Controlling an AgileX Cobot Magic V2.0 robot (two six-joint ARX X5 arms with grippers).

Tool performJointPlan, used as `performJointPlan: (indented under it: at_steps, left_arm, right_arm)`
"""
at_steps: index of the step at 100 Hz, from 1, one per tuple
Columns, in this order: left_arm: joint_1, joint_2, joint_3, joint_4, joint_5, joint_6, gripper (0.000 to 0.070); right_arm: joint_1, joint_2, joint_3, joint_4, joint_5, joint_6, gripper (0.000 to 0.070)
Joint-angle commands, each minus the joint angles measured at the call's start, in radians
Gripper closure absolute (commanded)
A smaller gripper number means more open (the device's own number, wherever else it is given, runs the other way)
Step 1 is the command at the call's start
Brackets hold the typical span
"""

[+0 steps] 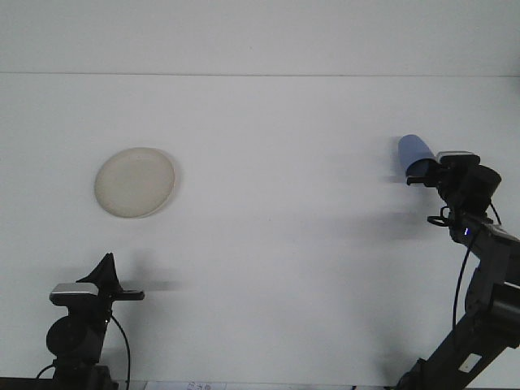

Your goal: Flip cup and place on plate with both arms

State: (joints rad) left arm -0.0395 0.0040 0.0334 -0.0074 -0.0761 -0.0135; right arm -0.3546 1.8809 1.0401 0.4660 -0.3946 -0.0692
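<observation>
Over on the right, blue cup [415,154] lying on its side on the table, closed end pointing up the table and to the left, rim end buried in the right gripper [419,175]. Clamped on the cup's lower edge — dark fingers only just showing under the blue. Right arm [479,268] rising from the bottom right corner, elbowed, wrist camera block sitting just behind the cup. Small blue light glowing on the forearm. Soft shadow of the cup and arm smeared on the white table [276,244] just below and to the left.

Far left, cream plate [134,182] lying flat on the table, bare, well apart from the cup — about half the table width between them.

Down at the bottom left, left arm [77,341] low and tucked, silver-topped camera block facing forward. Left gripper [114,280] pointing up and to the right, one dark triangular finger standing up and a thin bar poking out to the right; whether spread wide or closed narrow, cannot tell from this angle. Nothing visibly held there. Well short of the plate, which sits further up the table above it.

Table surface plain white, back edge running as a faint line across the top.
</observation>
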Motion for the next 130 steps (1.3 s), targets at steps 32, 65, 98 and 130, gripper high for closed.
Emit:
performJointPlan:
  at_steps: [32, 65, 98, 130]
  left_arm:
    - [0.001, -0.001, -0.019, 0.010, 0.001, -0.003, 0.0685]
    - [0.001, -0.001, -0.019, 0.010, 0.001, -0.003, 0.0685]
    - [0.001, -0.001, -0.019, 0.010, 0.001, -0.003, 0.0685]
    - [0.001, -0.001, -0.019, 0.010, 0.001, -0.003, 0.0685]
  right_arm:
    - [0.216, -0.557, 0.044, -0.746, 0.107, 0.127, 0.0698]
    - [0.743, -0.633, 0.288, -1.410, 0.261, 0.108, 0.0698]
    - [1.099, -0.398, 0.336, -1.587, 0.318, 0.122, 0.0698]
    - [1.181, -0.242, 0.336, -1.607, 0.327, 0.103, 0.0698]
